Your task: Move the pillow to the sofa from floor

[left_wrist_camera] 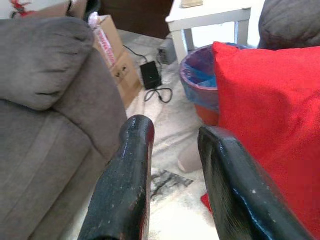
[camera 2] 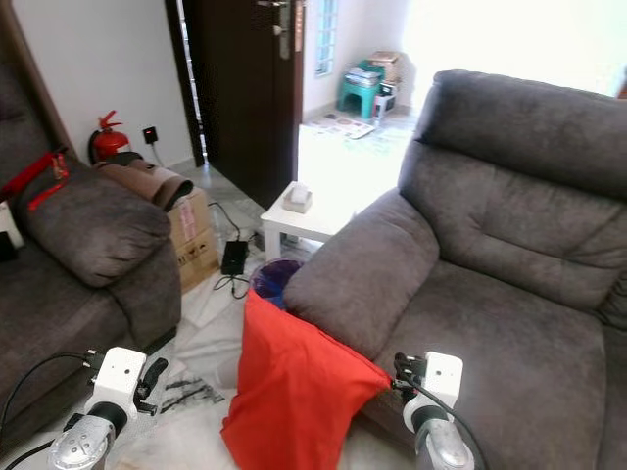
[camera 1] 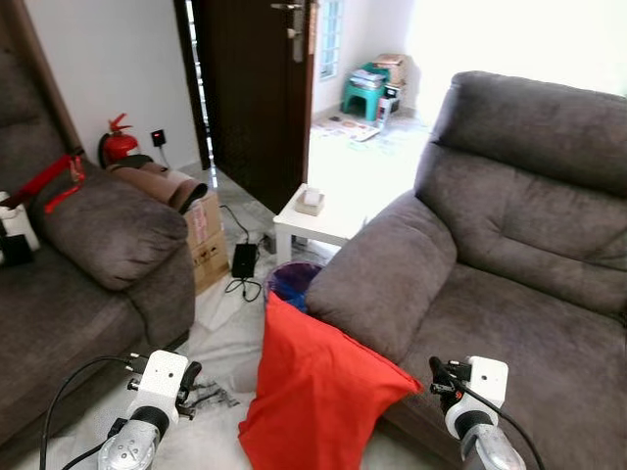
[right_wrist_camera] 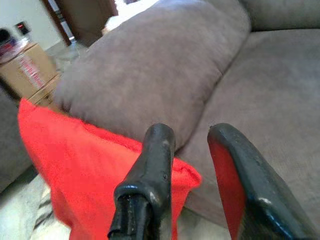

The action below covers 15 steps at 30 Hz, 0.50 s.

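Observation:
A red pillow (camera 1: 313,397) stands on the floor, leaning against the armrest (camera 1: 382,274) of the grey sofa (camera 1: 519,313) on my right. My left gripper (camera 1: 189,377) hovers low over the floor just left of the pillow. In the left wrist view it (left_wrist_camera: 177,131) is open and holds nothing, with the pillow (left_wrist_camera: 265,115) beside one finger. My right gripper (camera 1: 439,376) is at the pillow's right corner, in front of the sofa seat. It (right_wrist_camera: 192,132) is open too, and the pillow's corner (right_wrist_camera: 182,175) lies just past its fingers.
Behind the pillow are a bin with a blue liner (camera 1: 294,279) and a white side table (camera 1: 313,220). A second grey sofa (camera 1: 88,264) is on my left, with a cardboard box (camera 1: 206,240) and a black adapter with cable (camera 1: 243,262) beside it. The dark door (camera 1: 260,88) stands ajar.

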Motion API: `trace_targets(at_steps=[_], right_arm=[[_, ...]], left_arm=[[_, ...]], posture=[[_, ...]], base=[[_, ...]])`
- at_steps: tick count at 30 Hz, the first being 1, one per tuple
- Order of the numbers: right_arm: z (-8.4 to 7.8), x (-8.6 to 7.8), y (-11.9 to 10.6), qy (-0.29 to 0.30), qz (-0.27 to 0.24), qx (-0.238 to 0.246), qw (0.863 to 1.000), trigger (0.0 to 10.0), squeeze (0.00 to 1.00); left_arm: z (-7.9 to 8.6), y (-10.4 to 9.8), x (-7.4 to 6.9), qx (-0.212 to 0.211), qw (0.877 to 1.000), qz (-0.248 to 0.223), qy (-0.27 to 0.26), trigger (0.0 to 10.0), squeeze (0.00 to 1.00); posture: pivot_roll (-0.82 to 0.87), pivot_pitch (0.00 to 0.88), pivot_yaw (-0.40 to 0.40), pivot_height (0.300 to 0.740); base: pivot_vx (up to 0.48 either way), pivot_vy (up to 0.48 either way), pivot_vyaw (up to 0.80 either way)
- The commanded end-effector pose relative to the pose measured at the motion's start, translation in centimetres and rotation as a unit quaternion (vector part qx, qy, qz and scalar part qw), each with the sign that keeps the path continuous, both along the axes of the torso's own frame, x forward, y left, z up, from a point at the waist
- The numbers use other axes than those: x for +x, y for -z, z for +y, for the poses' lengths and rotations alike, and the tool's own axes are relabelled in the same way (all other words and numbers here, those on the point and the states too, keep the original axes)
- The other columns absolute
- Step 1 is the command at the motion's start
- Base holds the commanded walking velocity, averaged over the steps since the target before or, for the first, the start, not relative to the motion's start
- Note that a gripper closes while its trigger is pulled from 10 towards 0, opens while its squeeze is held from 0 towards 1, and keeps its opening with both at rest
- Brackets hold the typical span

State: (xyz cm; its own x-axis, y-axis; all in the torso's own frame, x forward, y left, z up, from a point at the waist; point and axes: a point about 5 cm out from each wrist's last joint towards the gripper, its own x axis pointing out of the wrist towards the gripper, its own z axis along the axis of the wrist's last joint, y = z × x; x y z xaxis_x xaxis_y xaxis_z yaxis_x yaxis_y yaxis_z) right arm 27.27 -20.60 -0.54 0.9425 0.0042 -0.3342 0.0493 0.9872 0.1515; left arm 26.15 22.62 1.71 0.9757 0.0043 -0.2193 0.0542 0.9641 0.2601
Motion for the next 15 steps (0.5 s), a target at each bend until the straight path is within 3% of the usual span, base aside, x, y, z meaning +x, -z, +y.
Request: trace_targets(at_steps=[1,8,15], right_arm=[[0.02,-0.02,0.03,-0.011,0.003,-0.004,1.000,10.0,0.00],[-0.39,-0.34,0.26,-0.004,0.009,-0.002,1.000,10.0,0.00],[0.22,-0.83,0.84,-0.014,0.021,-0.003,1.000,10.0,0.00]], left_arm=[[0.17,-0.06,0.05,-0.010,1.000,-0.001,-0.012,10.0,0.00],[0.19,-0.43,0.39,-0.024,1.000,-0.009,-0.018,10.0,0.00],[-0.07,-0.27,0.33,-0.031,0.999,-0.006,-0.018,10.0,0.00]], posture=[[0.11,0.008,-0.006,0.656],[0.10,0.012,-0.004,0.656],[0.11,0.018,-0.003,0.656]], base=[[0.000,0.000,0.00],[0.000,0.000,0.00],[0.000,0.000,0.00]])
